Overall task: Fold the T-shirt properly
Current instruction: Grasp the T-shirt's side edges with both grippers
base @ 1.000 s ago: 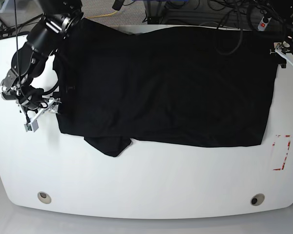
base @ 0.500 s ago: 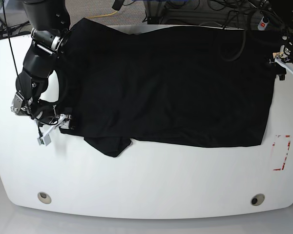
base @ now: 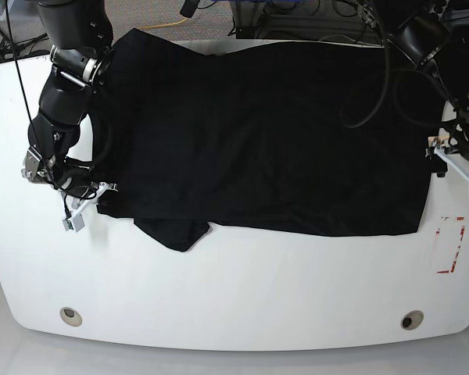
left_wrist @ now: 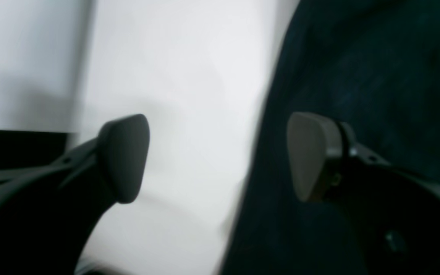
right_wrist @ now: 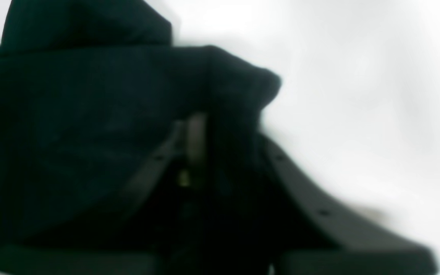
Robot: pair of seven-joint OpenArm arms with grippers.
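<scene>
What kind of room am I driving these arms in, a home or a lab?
Most likely a robotics lab or test bench, not a home: a bare white table with marker tape stuck near its edge, loose cables piled behind it, and only the black T-shirt spread out as a work piece.

text: none legible | red marking on table (no characters readable)

A white table with rounded corners carries the black T-shirt, spread flat across its far half, one sleeve poking toward the near edge. Two round fittings sit near the front corners, beside what looks like red tape.
</scene>
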